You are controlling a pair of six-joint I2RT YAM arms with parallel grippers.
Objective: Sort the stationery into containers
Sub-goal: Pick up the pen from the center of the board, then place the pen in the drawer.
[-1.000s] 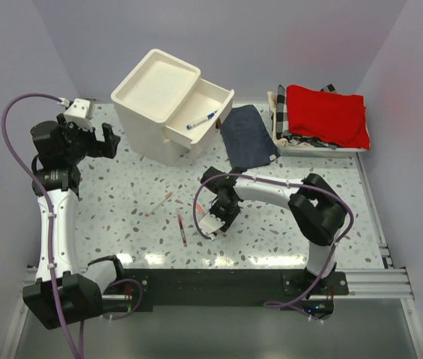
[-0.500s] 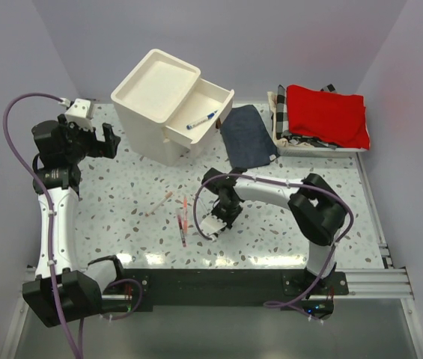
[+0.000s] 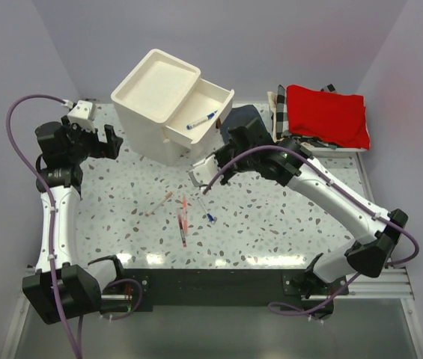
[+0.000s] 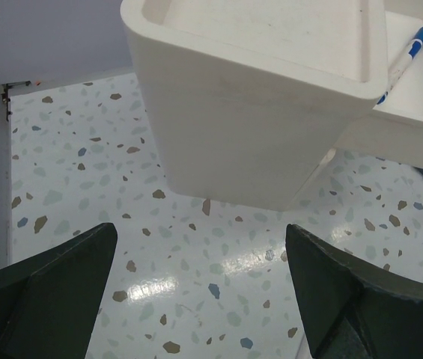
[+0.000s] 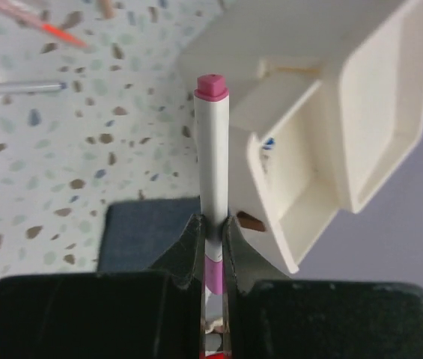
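Right hand (image 5: 212, 222) clamped on one pink-capped pen (image 5: 212, 149), near open drawer (image 3: 212, 99) holding one blue-capped pen (image 3: 202, 120). Left hand (image 4: 201, 233) wide open, empty. Two red pens (image 3: 182, 232), one pale pen (image 3: 159, 203) on table (image 3: 121, 198).

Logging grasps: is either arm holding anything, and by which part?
The right gripper pinches a white pink-capped pen near its lower pink band; the left gripper is empty.

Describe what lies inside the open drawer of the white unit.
One blue-capped pen lies in the drawer. Its rear part, under the unit's top, is hidden.
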